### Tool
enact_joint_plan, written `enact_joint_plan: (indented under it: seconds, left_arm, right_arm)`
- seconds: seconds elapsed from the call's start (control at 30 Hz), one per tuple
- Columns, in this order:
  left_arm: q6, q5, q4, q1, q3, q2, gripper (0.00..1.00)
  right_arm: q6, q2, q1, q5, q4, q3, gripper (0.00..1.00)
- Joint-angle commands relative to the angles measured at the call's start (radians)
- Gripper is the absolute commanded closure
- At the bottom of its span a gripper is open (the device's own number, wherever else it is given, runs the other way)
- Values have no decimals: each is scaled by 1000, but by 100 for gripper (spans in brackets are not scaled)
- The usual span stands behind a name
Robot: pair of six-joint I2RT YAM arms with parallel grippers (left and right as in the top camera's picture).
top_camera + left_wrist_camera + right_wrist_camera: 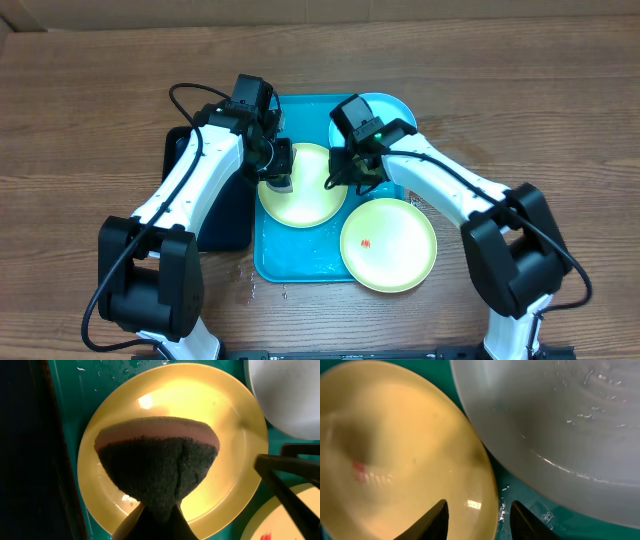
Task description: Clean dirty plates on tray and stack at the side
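Observation:
The turquoise tray (268, 262) holds three plates. My left gripper (277, 178) is shut on a dark green sponge with a pink layer (157, 467) and holds it above the left yellow-green plate (310, 205), which also shows in the left wrist view (230, 435). My right gripper (345, 172) is open, its fingers (477, 515) on either side of that plate's rim (487, 475). The second yellow-green plate (395, 255) lies at the front right with a red speck. The light blue plate (392, 103) lies at the back right, partly hidden by my right arm; the right wrist view shows it wet (560, 420).
A black tray (225, 225) lies left of the turquoise tray, partly under my left arm. Water drops sit on the wooden table (90, 120) by the tray's front left corner. The front right plate overhangs the tray's right rim.

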Motion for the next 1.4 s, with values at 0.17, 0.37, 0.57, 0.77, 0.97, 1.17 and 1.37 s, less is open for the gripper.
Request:
enact_joint_plan:
  seconds: [0.17,0.37,0.57,0.77,0.97,1.17,1.37]
  left_arm:
    - [21,-7,1,-5,-2,8,96]
    - [21,-58,-1,-5,-2,8,96]
    - [19,-74,-4,-5,-3,8,96]
    - [19,-85,5,-12,-12,14,96]
    - [12,-85,5,-13,-13,31,96]
    - [12,-85,5,-13,-13,37,96]
    - [13,-85,-1,-13,-13,38,96]
  right_arm:
    - [16,35,5,-5,13,-3,68]
    - [16,35,5,-6,13,-3,87]
    - [16,35,10,-6,16,-3,96]
    - [16,35,10,-6,16,-3,95]
    - [15,35,10,-5,10,-3,69]
    - [16,35,10,-6,-20,-3,87]
    - [19,35,10,-6,-26,-3,96]
